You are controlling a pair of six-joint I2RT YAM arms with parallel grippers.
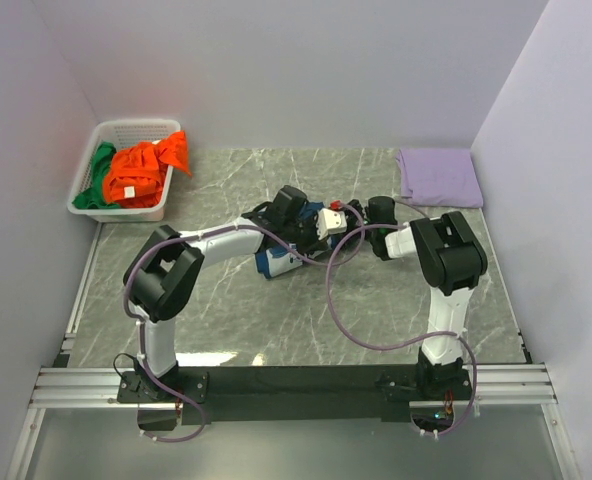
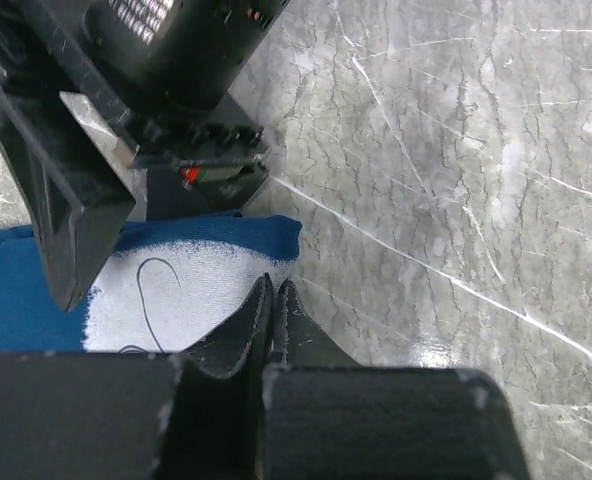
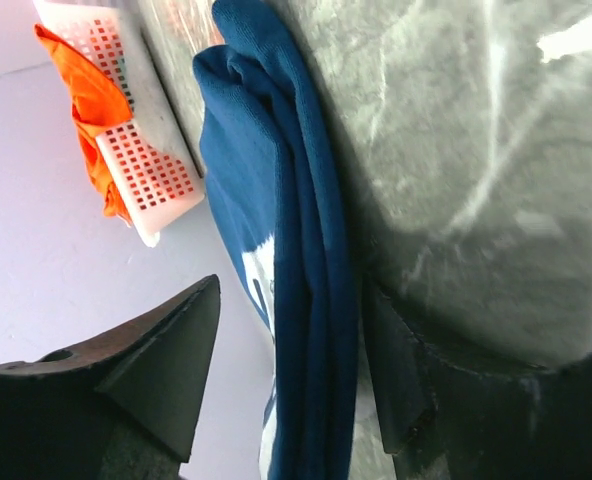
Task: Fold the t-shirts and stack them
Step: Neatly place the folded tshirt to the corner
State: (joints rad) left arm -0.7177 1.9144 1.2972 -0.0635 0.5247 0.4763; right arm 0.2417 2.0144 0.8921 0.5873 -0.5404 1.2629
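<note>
The navy blue t-shirt [image 1: 273,263] lies folded at the table's middle, mostly hidden under my arms. Its white print [image 2: 191,285] shows in the left wrist view. My left gripper [image 2: 274,287] is shut, its tips just over the print's edge; it sits mid-table in the top view [image 1: 312,238]. My right gripper [image 3: 291,355] is open, with the shirt's folded navy edge [image 3: 311,260] between its jaws; the top view shows it facing the left one [image 1: 344,232]. The orange t-shirt [image 1: 141,172] and the green t-shirt [image 1: 98,178] lie bunched in the basket.
The white slotted basket [image 1: 84,203] stands at the back left, against the wall, and shows in the right wrist view [image 3: 151,170]. A folded lilac cloth [image 1: 438,176] lies at the back right. Grey marble tabletop [image 1: 236,320] spreads round the arms.
</note>
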